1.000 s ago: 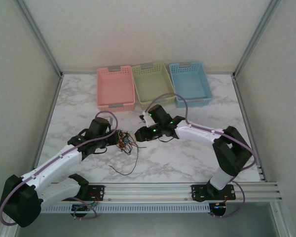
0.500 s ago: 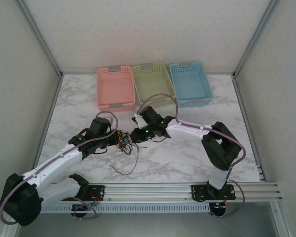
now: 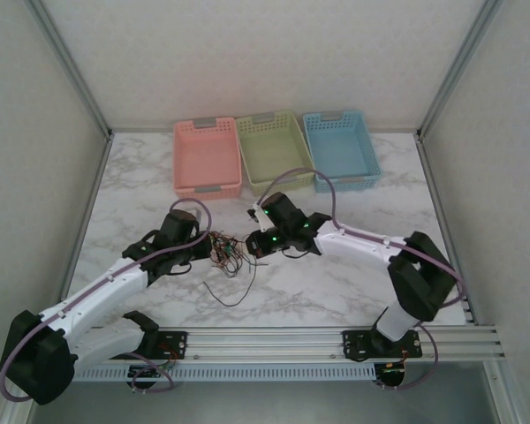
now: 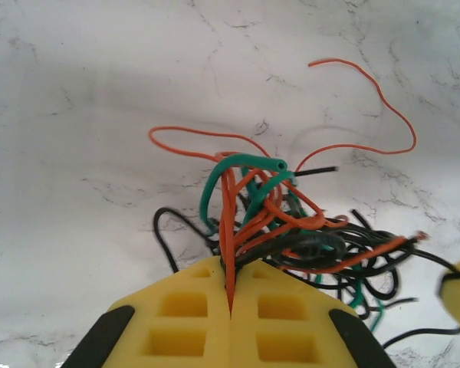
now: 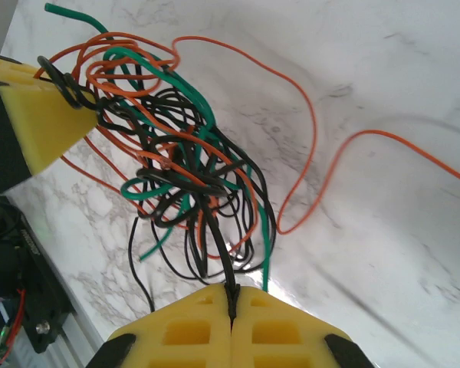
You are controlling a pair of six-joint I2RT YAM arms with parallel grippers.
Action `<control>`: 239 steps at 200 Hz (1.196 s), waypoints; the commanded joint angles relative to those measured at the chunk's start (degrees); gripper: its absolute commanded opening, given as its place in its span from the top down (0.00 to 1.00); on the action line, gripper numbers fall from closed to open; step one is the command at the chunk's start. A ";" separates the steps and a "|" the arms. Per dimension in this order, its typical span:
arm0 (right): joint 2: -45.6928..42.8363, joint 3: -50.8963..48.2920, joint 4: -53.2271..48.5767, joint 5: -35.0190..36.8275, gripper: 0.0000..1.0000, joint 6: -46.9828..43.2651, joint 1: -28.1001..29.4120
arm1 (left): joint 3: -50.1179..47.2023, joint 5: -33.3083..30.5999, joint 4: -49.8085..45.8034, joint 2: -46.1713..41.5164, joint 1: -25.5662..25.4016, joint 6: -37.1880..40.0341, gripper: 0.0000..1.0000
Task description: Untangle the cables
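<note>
Red, orange, green, teal, black tangle of thin cables (image 3: 227,253) strung btwn arms over white marble table (image 3: 336,291), left of centre. Left yellow fingers (image 4: 188,307) pinched tight on orange strand (image 4: 228,230). Right yellow fingers (image 5: 272,322) pinched tight on black strand (image 5: 224,264). Best: pull apart slow and low, watch central knot, regrip if bundle cinches.

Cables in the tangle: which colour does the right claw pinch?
A black cable, clamped in the shut right gripper; the left gripper pinches an orange cable instead.
</note>
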 commanded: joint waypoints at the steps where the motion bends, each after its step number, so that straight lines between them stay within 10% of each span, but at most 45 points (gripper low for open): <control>1: -6.33 -6.43 -2.46 5.37 1.00 0.26 -3.82 | -0.54 -5.47 -2.63 -1.59 0.28 -0.85 1.00; 64: -22.12 -17.47 -5.10 3.20 1.00 0.50 -18.83 | -0.84 -7.24 -3.15 -2.24 0.72 -1.02 1.00; 239: -28.86 -17.79 -17.92 13.55 1.00 0.05 -45.10 | -1.10 -12.04 -7.34 -7.90 1.91 -2.03 1.00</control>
